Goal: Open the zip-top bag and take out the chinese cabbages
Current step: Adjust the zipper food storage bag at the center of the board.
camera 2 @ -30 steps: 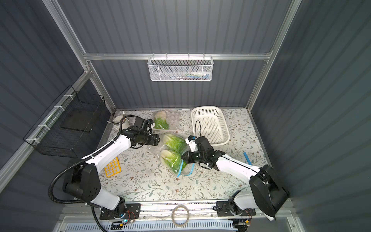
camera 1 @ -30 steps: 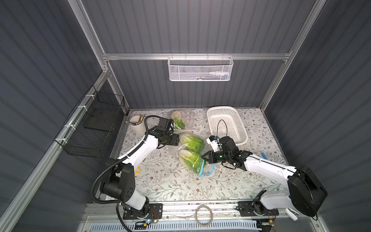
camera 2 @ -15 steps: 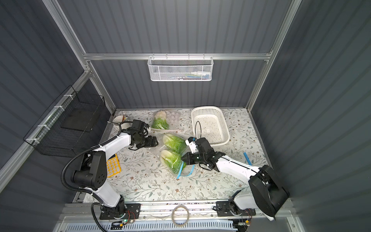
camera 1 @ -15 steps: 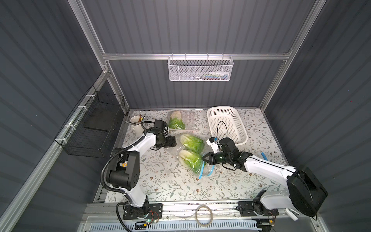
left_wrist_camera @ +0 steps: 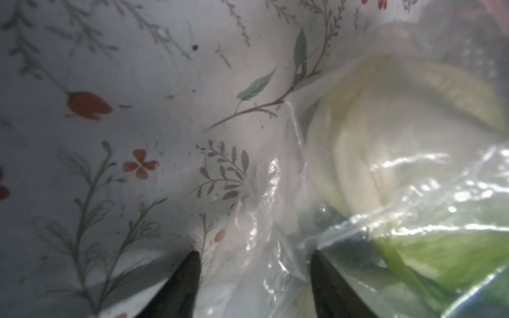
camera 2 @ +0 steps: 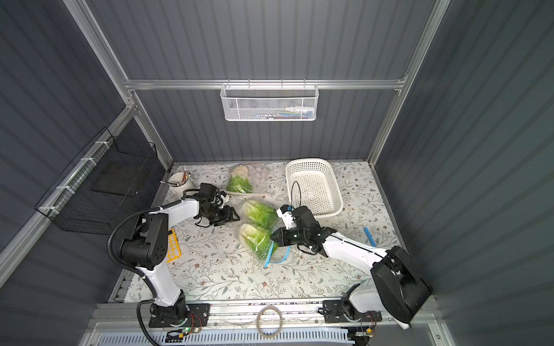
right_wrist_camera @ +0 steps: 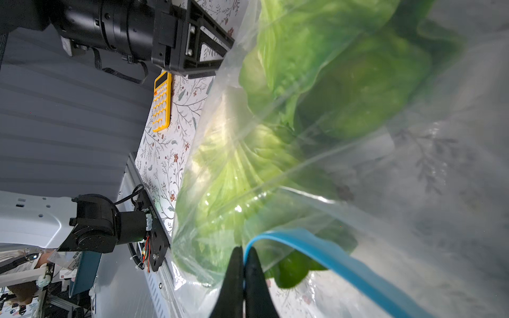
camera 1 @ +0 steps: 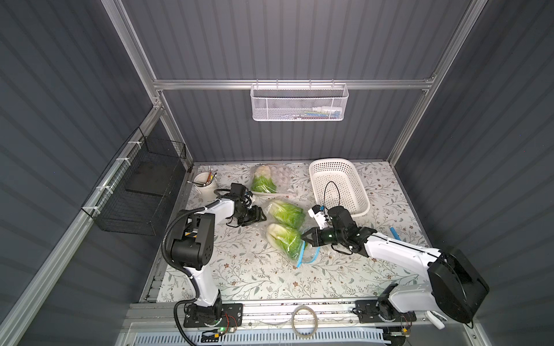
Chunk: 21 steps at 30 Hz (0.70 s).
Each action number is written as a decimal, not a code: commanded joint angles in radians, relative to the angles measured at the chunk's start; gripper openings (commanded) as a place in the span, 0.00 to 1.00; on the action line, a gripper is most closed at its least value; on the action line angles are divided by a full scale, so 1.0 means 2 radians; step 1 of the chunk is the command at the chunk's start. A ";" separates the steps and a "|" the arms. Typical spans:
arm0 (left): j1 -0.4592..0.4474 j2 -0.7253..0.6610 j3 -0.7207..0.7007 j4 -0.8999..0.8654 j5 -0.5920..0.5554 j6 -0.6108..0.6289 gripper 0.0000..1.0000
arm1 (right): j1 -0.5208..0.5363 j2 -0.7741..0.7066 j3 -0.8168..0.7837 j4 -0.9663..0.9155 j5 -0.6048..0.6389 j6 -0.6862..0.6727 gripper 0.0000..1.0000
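Observation:
A clear zip-top bag with a blue zip strip lies mid-table. Two chinese cabbages are inside it, one farther back and one nearer the front; both show in the other top view too. My right gripper is shut on the bag's blue zip edge. My left gripper sits low at the bag's opposite end, jaws apart, with loose clear film between them. A third cabbage lies in another clear bag at the back.
A white perforated basket stands at the back right, and a cup of brushes at the back left. A yellow calculator lies beside the left arm's base. A black wire basket hangs on the left wall.
The left arm folded its elbow back, bringing its gripper down to the bag's white-base end. The right gripper kept its hold on the zip edge.

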 commanded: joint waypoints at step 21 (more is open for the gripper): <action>0.010 -0.181 -0.036 -0.033 -0.058 -0.007 0.00 | -0.003 0.034 0.059 -0.062 0.001 -0.049 0.00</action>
